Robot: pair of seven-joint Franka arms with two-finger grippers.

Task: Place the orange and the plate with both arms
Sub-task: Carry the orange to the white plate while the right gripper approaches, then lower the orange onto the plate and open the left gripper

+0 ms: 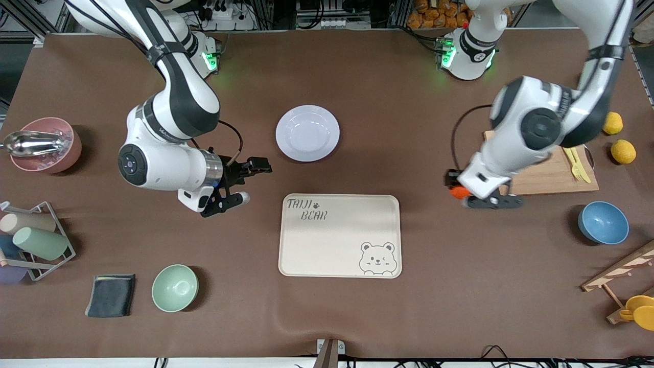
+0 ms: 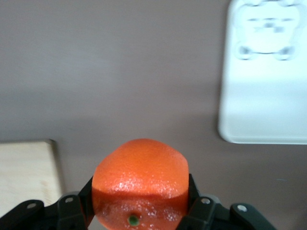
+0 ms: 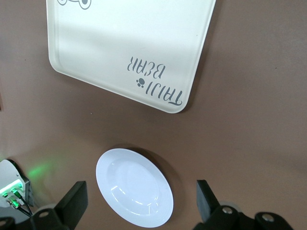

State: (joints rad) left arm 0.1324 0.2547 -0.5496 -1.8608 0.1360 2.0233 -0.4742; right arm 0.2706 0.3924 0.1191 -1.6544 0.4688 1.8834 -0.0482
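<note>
My left gripper (image 1: 462, 193) is shut on the orange (image 1: 459, 192), a small reddish-orange fruit, and holds it over the bare table between the cutting board and the bear tray. In the left wrist view the orange (image 2: 139, 182) fills the space between the fingers (image 2: 199, 206). The pale lavender-white plate (image 1: 307, 133) lies flat on the table, farther from the front camera than the tray. My right gripper (image 1: 245, 180) is open and empty over the table beside the plate, toward the right arm's end. The right wrist view shows the plate (image 3: 134, 192) between its open fingers (image 3: 74, 199).
The cream bear tray (image 1: 340, 236) lies mid-table. A wooden cutting board (image 1: 546, 174) with yellow cutlery, two lemons (image 1: 623, 151) and a blue bowl (image 1: 603, 222) are at the left arm's end. A green bowl (image 1: 174, 288), dark cloth (image 1: 110, 295), cup rack (image 1: 36, 240) and pink bowl (image 1: 48, 144) are at the right arm's end.
</note>
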